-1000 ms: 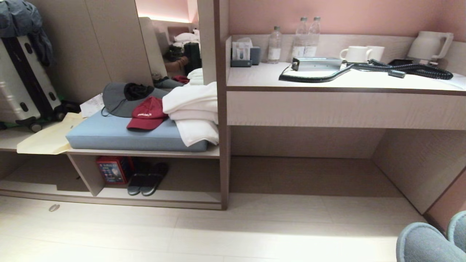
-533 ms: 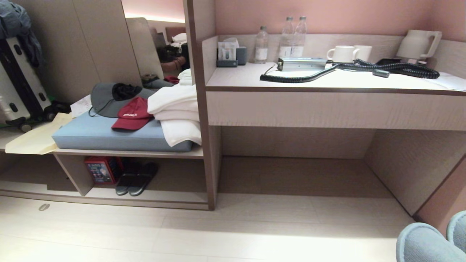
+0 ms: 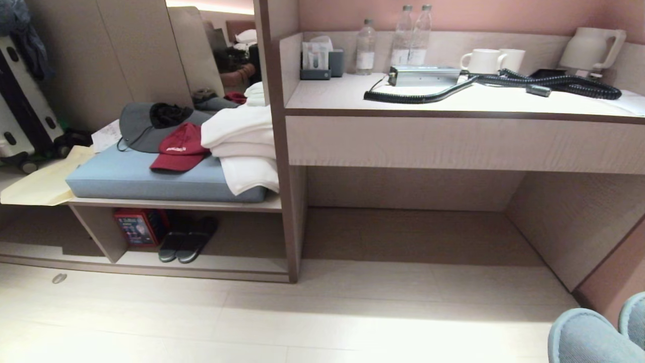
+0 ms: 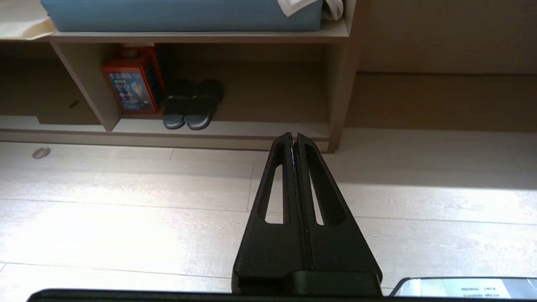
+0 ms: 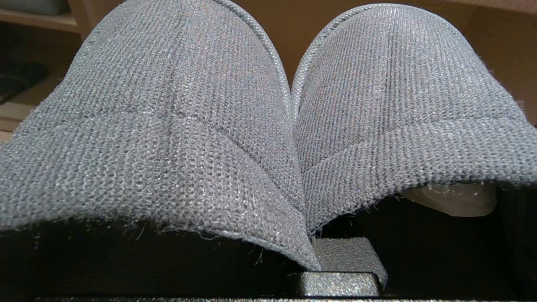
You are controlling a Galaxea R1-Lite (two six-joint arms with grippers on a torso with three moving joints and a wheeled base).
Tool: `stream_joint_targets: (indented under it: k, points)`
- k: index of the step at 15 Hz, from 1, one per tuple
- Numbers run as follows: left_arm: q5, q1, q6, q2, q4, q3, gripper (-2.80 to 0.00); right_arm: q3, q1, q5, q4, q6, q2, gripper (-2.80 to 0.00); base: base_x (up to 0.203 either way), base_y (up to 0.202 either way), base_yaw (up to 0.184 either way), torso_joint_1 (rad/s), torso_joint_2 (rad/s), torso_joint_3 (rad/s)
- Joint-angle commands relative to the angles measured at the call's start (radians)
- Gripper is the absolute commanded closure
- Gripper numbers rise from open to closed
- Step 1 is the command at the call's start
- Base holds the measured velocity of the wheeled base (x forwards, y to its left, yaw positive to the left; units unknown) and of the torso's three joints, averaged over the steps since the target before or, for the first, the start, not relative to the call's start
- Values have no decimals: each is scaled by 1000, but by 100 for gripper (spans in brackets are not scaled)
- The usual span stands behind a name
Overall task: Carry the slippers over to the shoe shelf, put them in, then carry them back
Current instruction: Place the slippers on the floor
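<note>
We judge this a hotel room: built-in wooden desk (image 3: 453, 136) bearing water bottles (image 3: 403, 38), cups (image 3: 484, 60) and kettle (image 3: 589, 48); suitcase (image 3: 20, 111), folded towels (image 3: 242, 146), bed seen in mirror (image 3: 227, 45).

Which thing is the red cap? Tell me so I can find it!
Look left of the desk, at the blue cushion on the low bench. The red cap sits on it, between a grey hat and folded white towels; it's the only red thing there.

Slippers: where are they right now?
The slippers sit at the head view's lower right corner, pinched in the right hand, above the floor, not yet in the shoe shelf.
</note>
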Motion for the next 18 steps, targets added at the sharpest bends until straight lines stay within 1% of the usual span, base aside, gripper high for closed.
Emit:
stream_joint_targets:
  k: [1, 18]
  points:
    - [0, 0, 1, 0, 0, 2, 0, 0, 0, 1, 0, -1, -1, 0, 0, 0, 0, 5, -1, -191]
    - [0, 0, 1, 2, 0, 2, 0, 0, 0, -7, -3, 1, 0, 0, 0, 0, 0, 3, 2, -200]
